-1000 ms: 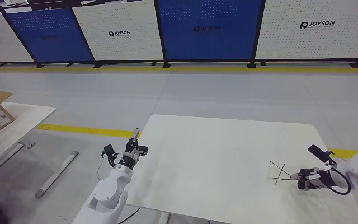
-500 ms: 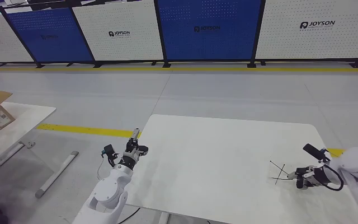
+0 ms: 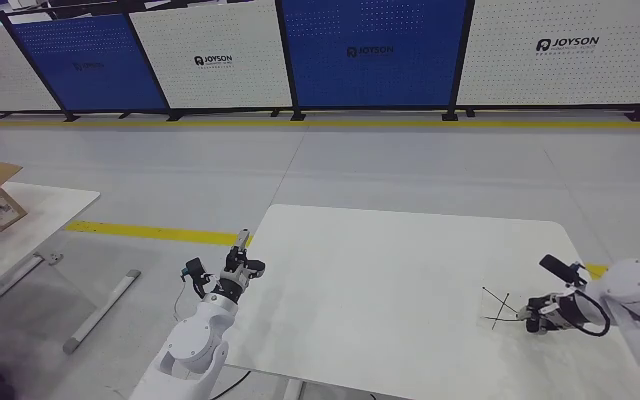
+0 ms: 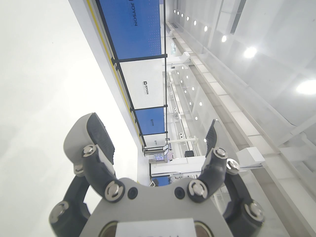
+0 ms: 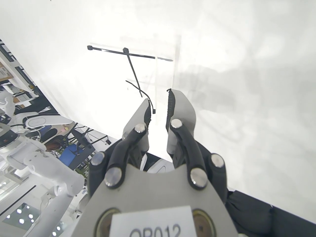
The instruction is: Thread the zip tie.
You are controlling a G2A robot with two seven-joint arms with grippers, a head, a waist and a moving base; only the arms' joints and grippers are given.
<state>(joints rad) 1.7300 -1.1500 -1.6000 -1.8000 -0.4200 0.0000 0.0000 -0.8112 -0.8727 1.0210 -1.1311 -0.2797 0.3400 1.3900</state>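
Three black zip ties (image 3: pixel 497 306) lie crossed near the right end of the white table (image 3: pixel 400 270). In the right wrist view, a long straight tie (image 5: pixel 138 55) is crossed by a second tie (image 5: pixel 133 71). A third, curved tie (image 5: pixel 145 97) ends with its head beside one fingertip. My right gripper (image 5: pixel 159 99) (image 3: pixel 527 314) sits low over the table just right of the ties, open by a narrow gap, with nothing clamped. At the table's left edge my left gripper (image 4: pixel 154 122) (image 3: pixel 243 242) is wide open and holds nothing.
The table's near edge (image 5: pixel 81 124) and its right edge (image 3: pixel 590 290) run close to the right gripper. The table's wide middle is bare. Another white table (image 3: pixel 40 210) stands off to the left, and blue and white panels (image 3: pixel 370 50) line the back.
The right arm has shifted slightly left, bringing its gripper closer to the zip ties. The left arm and the ties have not moved.
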